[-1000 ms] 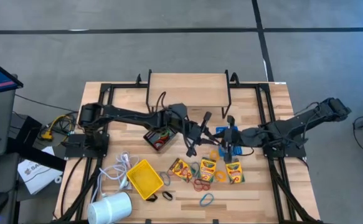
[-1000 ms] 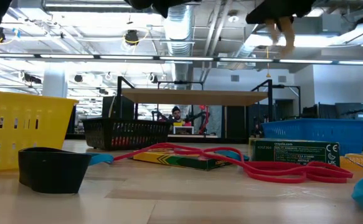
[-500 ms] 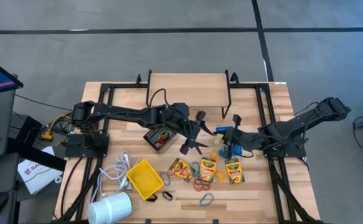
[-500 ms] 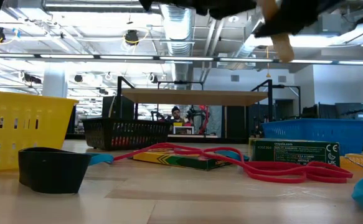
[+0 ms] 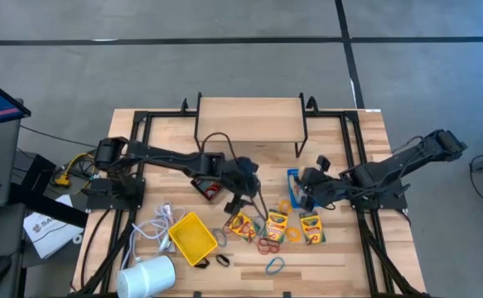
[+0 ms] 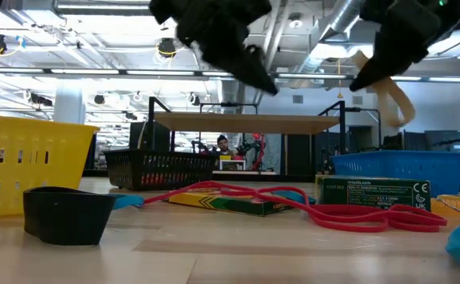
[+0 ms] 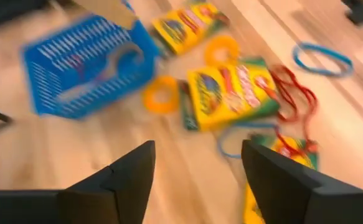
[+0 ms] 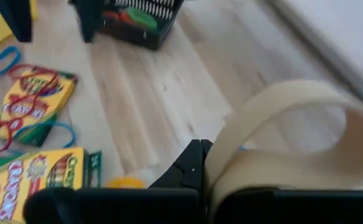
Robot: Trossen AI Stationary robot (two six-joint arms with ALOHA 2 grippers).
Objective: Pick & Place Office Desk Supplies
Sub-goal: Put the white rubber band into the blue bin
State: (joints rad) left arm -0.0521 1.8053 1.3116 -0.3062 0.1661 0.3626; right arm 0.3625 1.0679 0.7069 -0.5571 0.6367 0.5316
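Observation:
Three yellow-and-green crayon boxes (image 5: 276, 225) lie flat on the wooden table, with coloured rubber-band rings (image 5: 268, 245) around them. My left gripper (image 5: 245, 197) hovers open above the left box (image 7: 231, 93), tipped downward, holding nothing. My right gripper (image 5: 303, 189) is shut on a beige rubber band (image 8: 293, 124) over the blue bin (image 5: 292, 175). A black bin (image 5: 210, 185) holds red and green bands. The yellow bin (image 5: 193, 238) stands near the front left. My right gripper pinches the beige band's flattened end (image 8: 213, 167) between its two fingers, both strands of the loop together. The fingers slant downward from the table's right. The band arches out past the fingertips as an open loop (image 6: 389, 88), lifted clear above the blue bin (image 6: 399, 170).
A white cylinder (image 5: 147, 276) and a white coiled cable (image 5: 154, 228) lie at the front left. A raised wooden shelf (image 5: 249, 116) on black legs stands at the back. A dark clip (image 5: 223, 261) and a blue ring (image 5: 274, 266) lie near the front edge.
My left gripper has drawn away from my right gripper toward the table's near left, sunk lower and tipped downward. My right gripper has sunk a little and turned, and the beige band has come down with it.

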